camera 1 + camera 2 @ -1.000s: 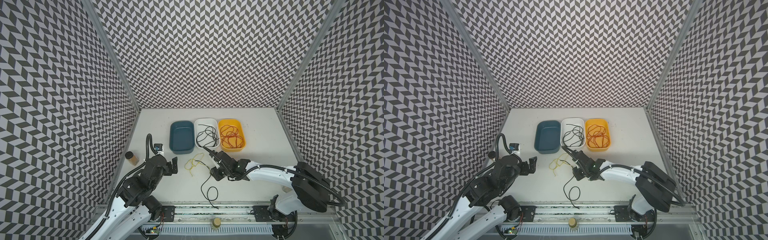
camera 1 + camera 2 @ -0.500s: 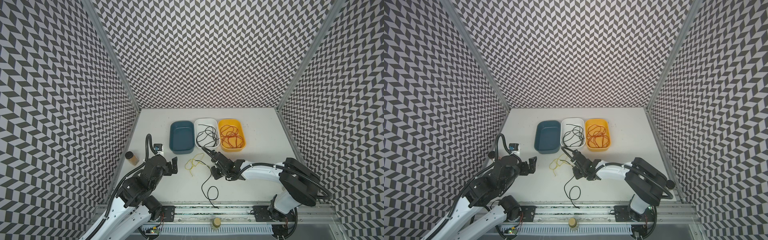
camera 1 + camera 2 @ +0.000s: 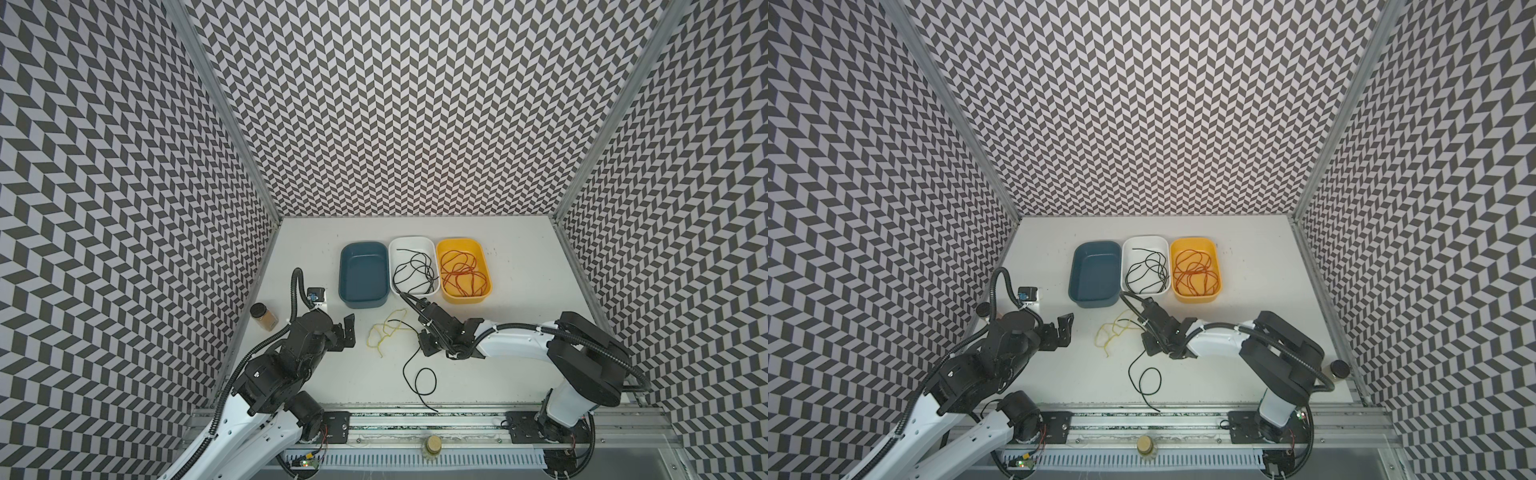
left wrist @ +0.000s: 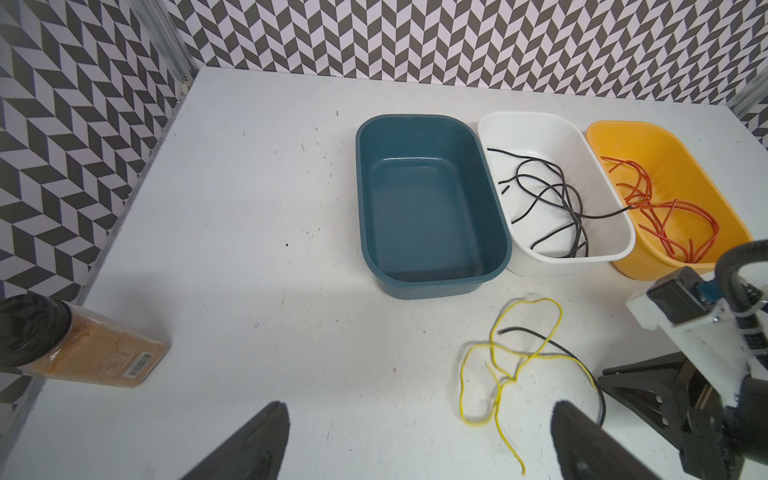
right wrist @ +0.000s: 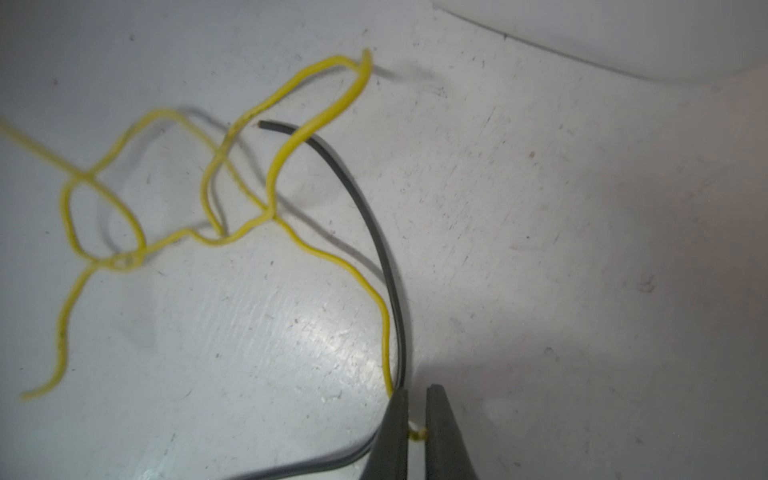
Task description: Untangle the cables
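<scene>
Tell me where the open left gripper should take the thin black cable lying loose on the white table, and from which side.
Probably the bare stretch of the thin black cable just before its round loop, from above with the jaws across it. There it lies flat and alone; its other end passes under a loop of the thin yellow cable, which the right gripper pinches.

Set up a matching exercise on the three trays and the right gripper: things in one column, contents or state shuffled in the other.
1 blue tray
2 white tray
3 yellow-orange tray
4 right gripper

a contains the orange-red cable
b shut on the yellow cable
c empty
d contains a black cable

Pairs: 1-c, 2-d, 3-a, 4-b
</scene>
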You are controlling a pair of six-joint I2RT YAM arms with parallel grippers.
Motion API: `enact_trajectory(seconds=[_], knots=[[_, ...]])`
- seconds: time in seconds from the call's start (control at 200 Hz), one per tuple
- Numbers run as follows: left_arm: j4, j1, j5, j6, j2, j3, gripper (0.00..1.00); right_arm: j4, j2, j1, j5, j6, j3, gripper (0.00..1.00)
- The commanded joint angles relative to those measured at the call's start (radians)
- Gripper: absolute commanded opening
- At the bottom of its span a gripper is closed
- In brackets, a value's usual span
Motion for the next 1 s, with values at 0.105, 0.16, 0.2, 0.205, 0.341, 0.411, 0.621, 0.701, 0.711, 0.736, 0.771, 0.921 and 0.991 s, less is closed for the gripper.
enact_trajectory(seconds=[0.105, 0.16, 0.2, 0.205, 0.341, 0.411, 0.621, 0.701, 0.711, 0.736, 0.771, 0.921, 0.991], knots=[[0.011, 0.000, -0.015, 0.000, -0.007, -0.010, 1.00, -0.008, -0.010, -0.004, 0.042, -0.020, 0.006, 0.00], [0.011, 0.000, -0.015, 0.000, -0.005, -0.011, 1.00, -0.019, -0.030, -0.005, 0.052, -0.028, 0.006, 0.00], [0.011, 0.001, -0.015, 0.000, -0.005, -0.010, 1.00, -0.032, -0.050, -0.004, 0.070, -0.033, 0.006, 0.00], [0.011, 0.000, -0.015, 0.000, -0.004, -0.010, 1.00, -0.034, -0.052, -0.004, 0.072, -0.035, 0.006, 0.00], [0.011, 0.000, -0.013, 0.000, -0.002, -0.011, 1.00, -0.073, -0.122, -0.004, 0.127, -0.062, 0.008, 0.00], [0.009, -0.001, -0.013, 0.000, -0.001, -0.011, 1.00, -0.091, -0.159, -0.004, 0.155, -0.079, 0.011, 0.00], [0.009, -0.001, -0.012, -0.001, 0.007, -0.011, 1.00, -0.170, -0.268, -0.001, 0.221, -0.177, 0.045, 0.00], [0.009, -0.001, -0.010, 0.000, 0.010, -0.010, 1.00, -0.183, -0.316, 0.001, 0.233, -0.223, 0.049, 0.00], [0.009, -0.001, -0.010, 0.000, 0.010, -0.010, 1.00, -0.183, -0.322, 0.001, 0.234, -0.227, 0.050, 0.00], [0.009, -0.001, -0.010, 0.000, 0.011, -0.011, 1.00, -0.183, -0.339, 0.001, 0.237, -0.242, 0.049, 0.00], [0.009, -0.001, -0.010, 0.000, 0.011, -0.010, 1.00, -0.182, -0.361, 0.002, 0.240, -0.257, 0.047, 0.00], [0.009, -0.003, -0.006, -0.003, 0.011, -0.011, 1.00, -0.142, -0.441, 0.002, 0.243, -0.316, 0.020, 0.00], [0.010, -0.008, -0.002, -0.003, 0.011, -0.011, 1.00, -0.130, -0.466, 0.001, 0.251, -0.341, 0.016, 0.00]])
